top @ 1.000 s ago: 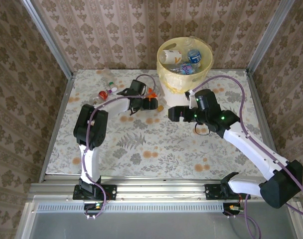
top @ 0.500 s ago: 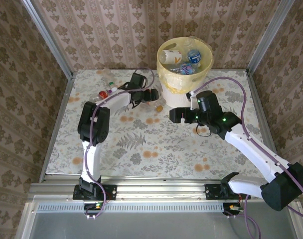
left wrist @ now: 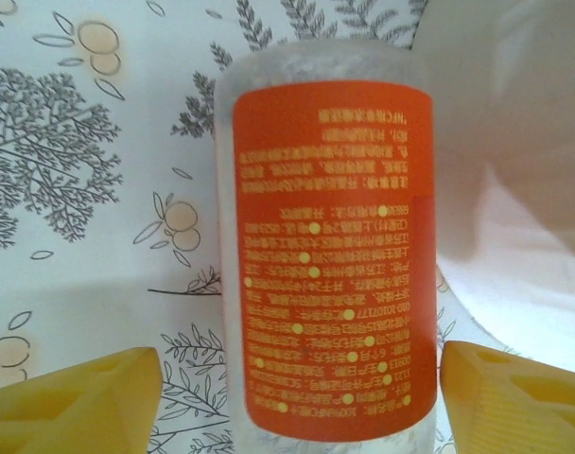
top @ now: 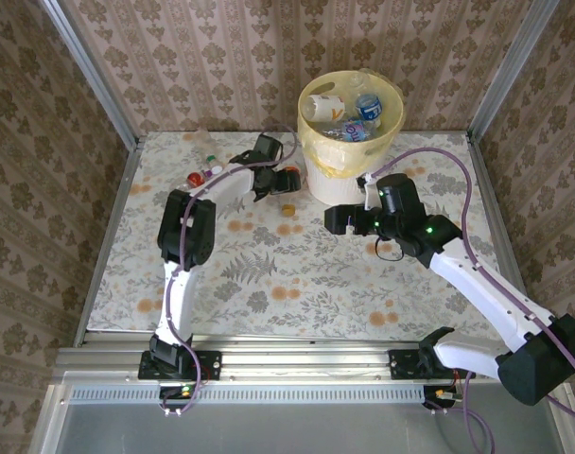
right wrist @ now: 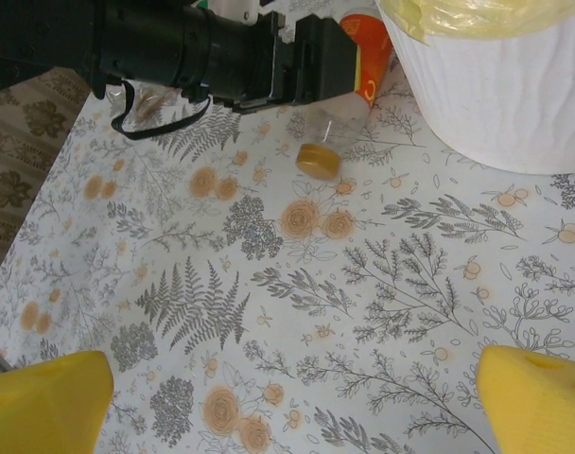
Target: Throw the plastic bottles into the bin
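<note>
Left fingers (left wrist: 79, 402) spread either side of the orange-label bottle (left wrist: 325, 236), not clamped; bottle lies on the desk (right wrist: 363, 312) just beside the bin (top: 333, 178) base. Close squarely mid-label, grip firm as it may crush, lift above rim. Right fingers (right wrist: 42, 402) released, empty

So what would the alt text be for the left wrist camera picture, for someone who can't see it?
A clear bottle with an orange label sits between the two yellow fingertips of the open left claw, over a floral tablecloth. The bin's whitish wall curves in at the right.
</note>
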You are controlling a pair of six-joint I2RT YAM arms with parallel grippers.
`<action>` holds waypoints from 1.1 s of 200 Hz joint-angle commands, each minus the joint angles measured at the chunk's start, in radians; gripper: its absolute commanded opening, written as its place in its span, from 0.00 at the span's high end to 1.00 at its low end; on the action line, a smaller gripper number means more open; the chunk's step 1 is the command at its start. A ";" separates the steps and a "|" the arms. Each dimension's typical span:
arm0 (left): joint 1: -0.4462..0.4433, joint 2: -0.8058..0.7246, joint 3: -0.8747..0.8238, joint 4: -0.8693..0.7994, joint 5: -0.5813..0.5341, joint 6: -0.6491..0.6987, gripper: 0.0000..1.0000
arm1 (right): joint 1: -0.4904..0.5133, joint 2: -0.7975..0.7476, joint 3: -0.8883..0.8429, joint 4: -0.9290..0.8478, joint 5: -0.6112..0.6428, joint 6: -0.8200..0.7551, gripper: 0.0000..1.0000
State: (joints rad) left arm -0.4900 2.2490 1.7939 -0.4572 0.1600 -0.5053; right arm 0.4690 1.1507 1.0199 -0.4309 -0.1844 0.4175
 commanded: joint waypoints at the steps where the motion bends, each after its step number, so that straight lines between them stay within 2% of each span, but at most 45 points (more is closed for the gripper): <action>1: 0.001 -0.017 -0.076 -0.003 0.002 0.012 0.26 | -0.004 -0.026 -0.015 -0.013 0.026 -0.020 0.00; 42: -0.009 -0.048 -0.140 0.037 0.031 0.037 0.31 | -0.006 -0.019 -0.009 -0.005 0.022 -0.021 0.00; 83: 0.004 -0.125 -0.248 0.089 0.036 0.041 0.50 | -0.006 -0.022 -0.011 -0.006 0.017 -0.015 0.00; 100: 0.006 -0.173 -0.296 0.117 0.047 0.051 0.54 | -0.006 -0.022 -0.013 -0.005 0.020 -0.014 0.00; 170: 0.008 -0.475 -0.530 0.295 0.140 0.137 0.59 | -0.005 -0.007 -0.013 0.037 -0.012 0.022 0.00; 220: -0.038 -0.717 -0.679 0.390 0.197 0.254 0.61 | -0.006 -0.017 -0.009 0.088 -0.076 0.049 0.00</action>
State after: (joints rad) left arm -0.4995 1.6268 1.1732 -0.1402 0.3092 -0.3470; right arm 0.4679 1.1461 1.0180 -0.3927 -0.2092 0.4374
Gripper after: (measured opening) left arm 0.560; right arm 0.999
